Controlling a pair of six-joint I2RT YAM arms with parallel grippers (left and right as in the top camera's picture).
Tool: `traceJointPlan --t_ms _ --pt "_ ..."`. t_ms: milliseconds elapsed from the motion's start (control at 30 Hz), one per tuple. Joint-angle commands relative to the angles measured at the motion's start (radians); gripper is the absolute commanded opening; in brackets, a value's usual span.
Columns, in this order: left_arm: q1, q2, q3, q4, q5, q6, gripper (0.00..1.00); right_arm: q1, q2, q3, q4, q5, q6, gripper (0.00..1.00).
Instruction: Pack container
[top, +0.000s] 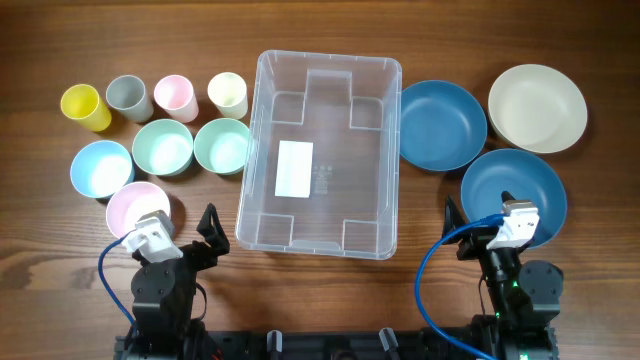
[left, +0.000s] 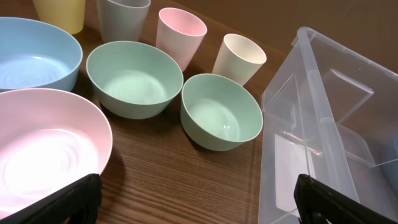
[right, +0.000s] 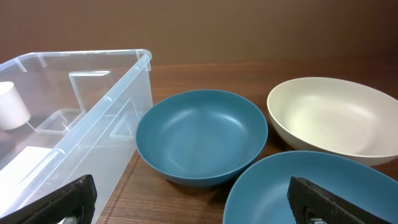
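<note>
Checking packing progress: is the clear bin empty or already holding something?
Empty: the bin shows only its white label on the base, nothing else inside.

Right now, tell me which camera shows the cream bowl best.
Overhead: the cream bowl shows whole, rim and inside. The right wrist view has the cream bowl cut off at the frame's right edge. The left wrist view misses it.

We see two black arms along the 6 o'clock edge of the overhead view. The left arm (top: 160, 292) wears a pale grey camera block (top: 150, 236), with a left blue cable (top: 102, 268) looping at its 9 o'clock. The right arm (top: 522, 292) has a white camera block (top: 518, 222), a right blue cable (top: 420, 275) and a tiny green light (top: 514, 285). Our left fingers (left: 62, 202) and right fingers (right: 56, 202) are matte black wedges.
</note>
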Motion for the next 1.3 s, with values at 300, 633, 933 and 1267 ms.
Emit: traceJointPlan --t_ms 300,633,933,1267 --pt "0.006 -0.007 -0.003 0.004 0.015 0.016 1.00 0.005 -0.009 -0.006 0.005 -0.016 -0.003 1.00" --pt "0.006 -0.007 -0.003 0.004 0.016 0.016 1.00 0.005 -0.009 -0.006 0.006 -0.016 -0.003 1.00" --pt "0.006 -0.007 -0.003 0.004 0.016 0.016 1.00 0.005 -0.009 -0.006 0.006 -0.016 -0.002 1.00" --pt "0.006 -0.007 -0.003 0.004 0.015 0.016 0.99 0.005 -0.009 -0.006 0.093 -0.043 0.079 1.00"
